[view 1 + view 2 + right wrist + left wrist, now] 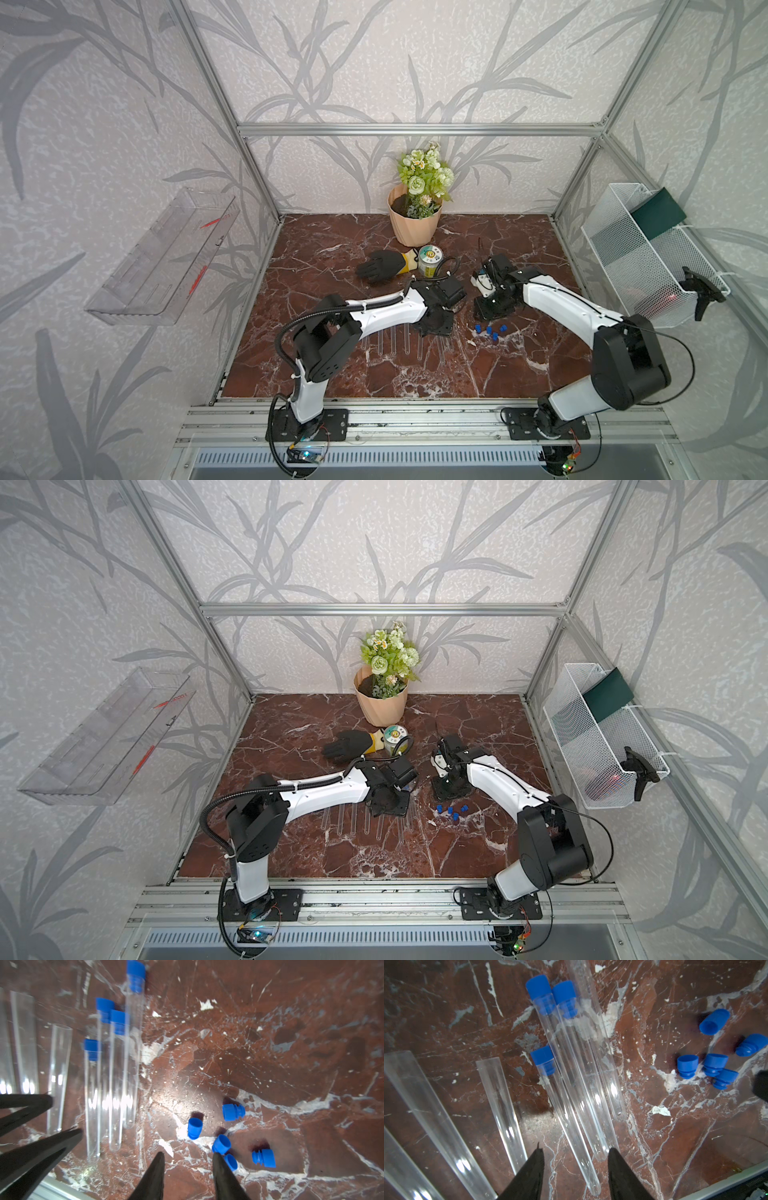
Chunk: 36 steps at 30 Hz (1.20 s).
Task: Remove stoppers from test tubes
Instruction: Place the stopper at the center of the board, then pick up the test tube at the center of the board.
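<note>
Several clear test tubes (394, 341) (353, 821) lie side by side on the marble table (332, 257) under my left wrist. Some tubes (566, 1088) (114, 1084) still carry blue stoppers (540, 989) (118, 1020); others (500, 1105) (59, 1076) lie with bare mouths. Several loose stoppers (491, 330) (452, 810) (714, 1064) (221, 1144) lie in a cluster to the right. My left gripper (576, 1153) hovers open over the tubes' rounded ends, one end lying untouched between its fingers. My right gripper (188, 1155) is open and empty, one fingertip next to the loose stoppers.
A black glove (380, 266), a small jar (430, 259) and a potted plant (415, 220) stand behind the arms. A white mesh basket (648, 257) hangs on the right wall, a clear tray (166, 257) on the left wall. My left gripper's fingers (52, 1142) show in the right wrist view.
</note>
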Tool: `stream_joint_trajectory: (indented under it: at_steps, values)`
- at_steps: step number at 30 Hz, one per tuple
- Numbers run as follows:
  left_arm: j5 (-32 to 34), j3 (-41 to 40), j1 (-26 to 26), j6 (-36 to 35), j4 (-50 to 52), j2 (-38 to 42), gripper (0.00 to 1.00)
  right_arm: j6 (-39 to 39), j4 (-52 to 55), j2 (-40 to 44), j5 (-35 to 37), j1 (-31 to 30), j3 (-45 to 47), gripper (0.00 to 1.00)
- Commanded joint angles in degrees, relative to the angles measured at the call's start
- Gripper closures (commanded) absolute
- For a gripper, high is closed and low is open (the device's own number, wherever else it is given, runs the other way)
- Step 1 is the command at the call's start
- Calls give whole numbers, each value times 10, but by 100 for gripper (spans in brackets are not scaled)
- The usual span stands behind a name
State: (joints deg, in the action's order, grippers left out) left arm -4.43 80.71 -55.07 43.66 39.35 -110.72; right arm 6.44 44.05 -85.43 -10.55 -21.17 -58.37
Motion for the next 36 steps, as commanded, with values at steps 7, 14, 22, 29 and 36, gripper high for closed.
stream_joint_trajectory:
  at_steps: [7, 14, 22, 29, 36]
  values:
    - [32, 30, 0, 19, 44, -26, 55, 17, -6, 53, -35, -4, 35, 53]
    - [41, 35, 0, 23, 51, -35, 59, 25, -13, 63, -46, -2, 40, 41]
    - [43, 33, 1, 25, 46, -40, 60, 33, -22, 70, -57, 5, 48, 21]
    - [35, 38, 0, 27, 39, -54, 58, 35, -24, 85, -66, 26, 61, 18]
    - [35, 41, 0, 24, 44, -64, 58, 35, -24, 94, -69, 40, 67, 18]
